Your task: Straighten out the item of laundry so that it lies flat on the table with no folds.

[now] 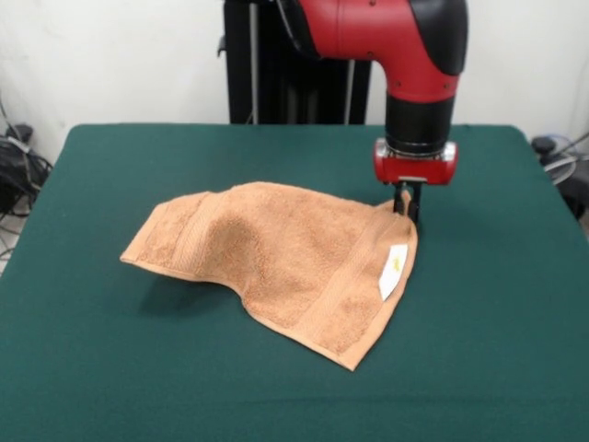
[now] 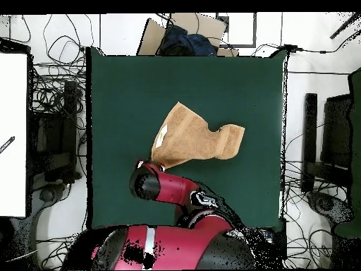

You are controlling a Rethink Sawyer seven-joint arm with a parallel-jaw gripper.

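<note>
While the gripper (image 1: 406, 204) pinched a corner of the soft, light terry towel (image 1: 276, 253) near the table (image 1: 497, 350) centre, the limp cloth sagged, so free corners suited regrasping.

The room is evenly and brightly lit from above, so the green desk (image 1: 110, 368) shows flat colour with no glare. The orange towel (image 1: 276, 258) casts only a soft, narrow shadow along its near left edge, and the red arm (image 1: 386, 37) carries faint highlights on its rounded shell. From the front, everything looks reasonably sharp; from overhead, the view is softer, and the white floor around the desk (image 2: 120, 85) appears washed out.
</note>
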